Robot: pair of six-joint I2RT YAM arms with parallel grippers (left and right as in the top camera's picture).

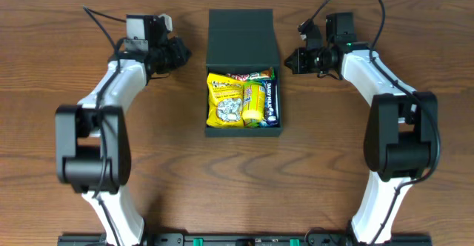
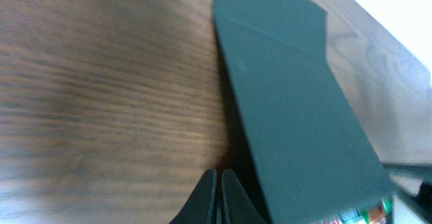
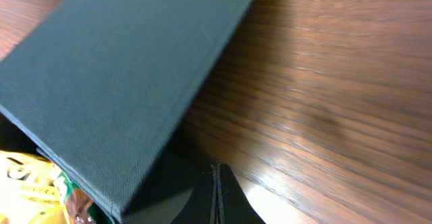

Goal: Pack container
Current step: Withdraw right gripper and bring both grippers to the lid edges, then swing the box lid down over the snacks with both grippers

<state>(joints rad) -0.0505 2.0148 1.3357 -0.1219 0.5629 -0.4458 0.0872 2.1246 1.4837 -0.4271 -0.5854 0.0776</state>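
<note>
Surface of brown wood grain (image 1: pixel 67 38) is occupied at its middle by the dark teal-green, matte, square container (image 1: pixel 243 133), whose flap lid (image 1: pixel 242 38) is swung open behind it. A yellow snack packet (image 1: pixel 224 101) and a blue one (image 1: pixel 272 101) are packed inside. The black left end effector (image 1: pixel 184 53) and right end effector (image 1: pixel 290 59) are held beside the lid, one at each side, both closed on nothing.

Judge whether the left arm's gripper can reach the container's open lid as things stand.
Probably yes. The left gripper sits beside the lid of the container, with only bare table between them. It is shut, so it could push the lid but not pinch it.
</note>
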